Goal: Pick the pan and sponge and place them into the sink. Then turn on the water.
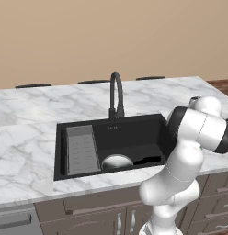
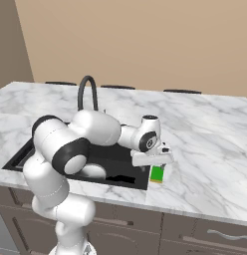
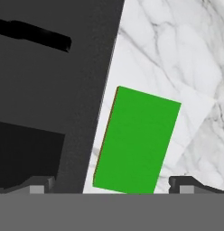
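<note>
The sponge (image 3: 136,140) is a small block with a green top and a yellowish edge. It lies on the marble counter just right of the sink (image 1: 134,131), also seen as the sponge (image 2: 157,174). My gripper (image 3: 114,185) hangs open directly above it, one fingertip on each side, holding nothing. In the right base view the gripper (image 2: 156,166) sits just over the block. The round silver pan (image 1: 116,161) rests in the sink's front, its black handle (image 1: 148,160) pointing right. My arm partly hides the pan (image 2: 93,172). No stream falls from the faucet (image 1: 116,92).
A grey ribbed tray (image 1: 82,149) fills the sink's left side. The black gooseneck faucet (image 2: 87,92) stands behind the basin. Marble counter (image 2: 210,144) spreads to the right of the sponge, with cabinet drawers below the front edge.
</note>
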